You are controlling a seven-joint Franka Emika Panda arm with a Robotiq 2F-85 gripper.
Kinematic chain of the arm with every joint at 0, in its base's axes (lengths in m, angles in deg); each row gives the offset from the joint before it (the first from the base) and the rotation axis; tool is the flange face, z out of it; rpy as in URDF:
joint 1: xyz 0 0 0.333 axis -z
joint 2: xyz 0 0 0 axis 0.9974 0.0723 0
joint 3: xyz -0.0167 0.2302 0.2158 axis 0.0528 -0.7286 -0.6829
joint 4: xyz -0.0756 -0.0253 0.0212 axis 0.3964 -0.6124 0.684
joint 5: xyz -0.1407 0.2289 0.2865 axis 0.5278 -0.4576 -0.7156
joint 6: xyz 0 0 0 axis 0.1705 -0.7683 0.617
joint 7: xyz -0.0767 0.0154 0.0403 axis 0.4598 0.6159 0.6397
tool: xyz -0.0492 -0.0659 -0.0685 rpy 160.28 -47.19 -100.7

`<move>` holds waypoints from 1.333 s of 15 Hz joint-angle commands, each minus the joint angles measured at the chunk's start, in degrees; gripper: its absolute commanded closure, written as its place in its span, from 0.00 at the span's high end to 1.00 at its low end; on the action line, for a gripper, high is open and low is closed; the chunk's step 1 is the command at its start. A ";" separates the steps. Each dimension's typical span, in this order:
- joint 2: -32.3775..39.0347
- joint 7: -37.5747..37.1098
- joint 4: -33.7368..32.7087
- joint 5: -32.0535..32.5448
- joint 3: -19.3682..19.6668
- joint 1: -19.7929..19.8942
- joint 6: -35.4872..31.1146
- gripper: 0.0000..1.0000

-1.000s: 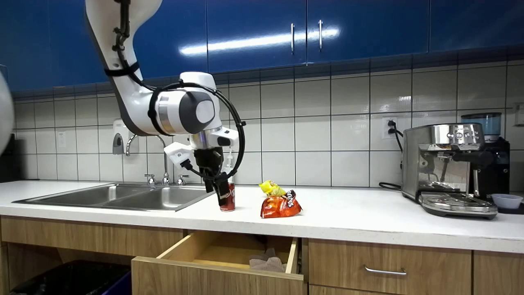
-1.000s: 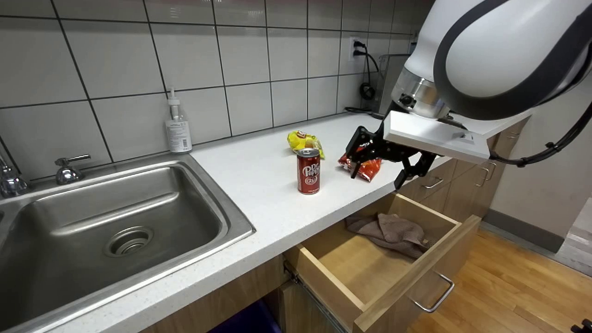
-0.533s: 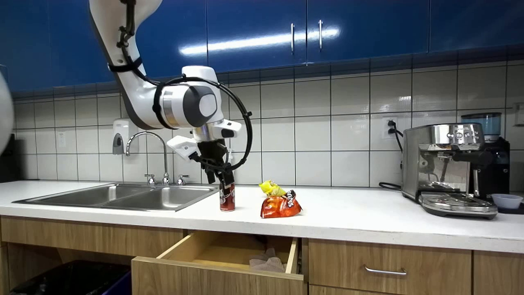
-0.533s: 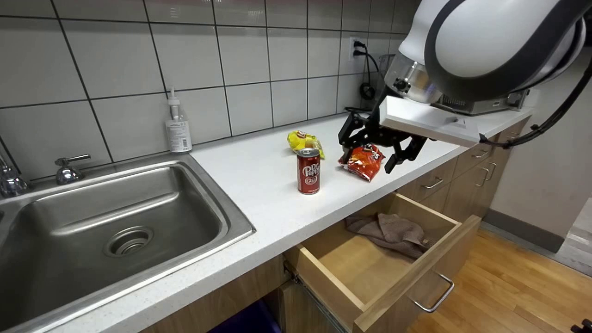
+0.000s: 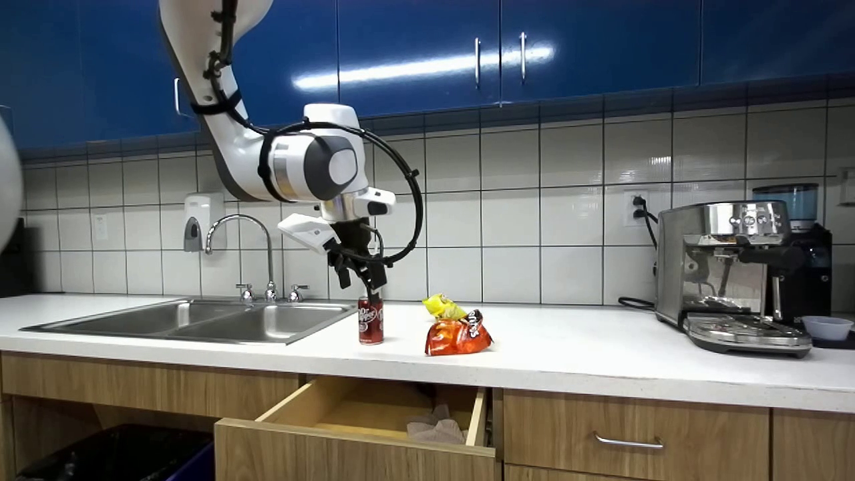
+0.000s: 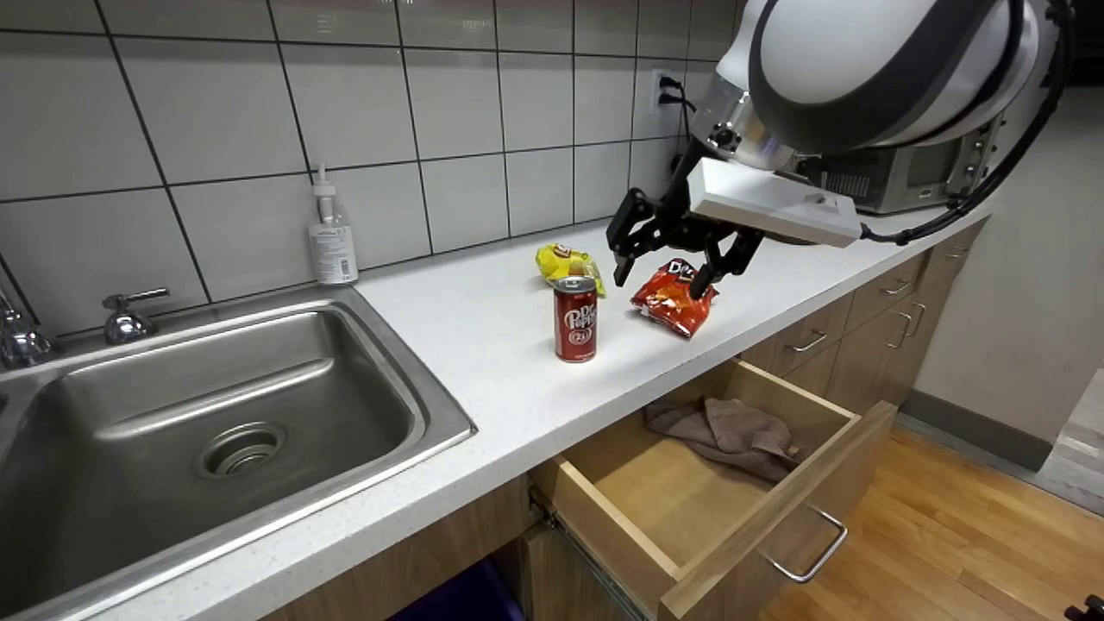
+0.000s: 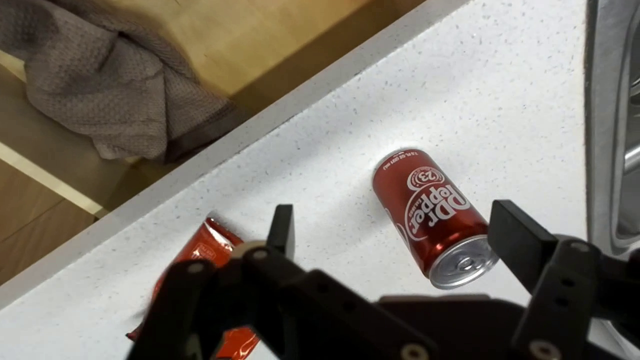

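Note:
My gripper [image 7: 398,231] hangs over the counter, open, with nothing held. In the wrist view, a red Dr Pepper can [image 7: 425,205] shows between its fingers, nearer the right-hand fingertip [image 7: 520,240], which overlaps the lid's edge in the picture. The can [image 6: 575,332] stands upright on the counter, below the height of the gripper [image 6: 661,283] in an exterior view. A red chip bag [image 6: 668,302] lies to the can's right there; in the wrist view the left-hand finger covers part of it. Behind the can is a yellow chip bag [image 6: 561,264], not seen in the wrist view.
Below the counter, a pulled-out drawer [image 6: 638,509] holds a brown towel [image 6: 733,435]. A steel sink [image 6: 444,414] lies beside the can, with a soap bottle [image 6: 335,250] at the wall. An espresso machine [image 5: 721,267] stands farther along the counter.
My gripper has risen and shifted from near the drawer and counter edge inward over the counter, towards the can. It has stayed open. The can, bags and drawer have not moved.

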 commanded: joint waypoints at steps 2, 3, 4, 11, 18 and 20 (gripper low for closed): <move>2.96 2.00 -4.69 1.55 -0.42 1.06 1.98 1.00; 3.61 1.92 -5.39 1.77 -0.25 1.08 2.04 1.00; 4.16 2.40 -6.07 1.43 -0.28 1.12 2.10 1.00; 8.20 4.63 -10.92 0.35 -0.55 0.96 2.92 1.00; 11.87 5.78 -15.73 0.29 -0.76 0.71 3.81 1.00; 13.04 6.00 -17.11 0.44 -0.76 0.58 4.20 1.00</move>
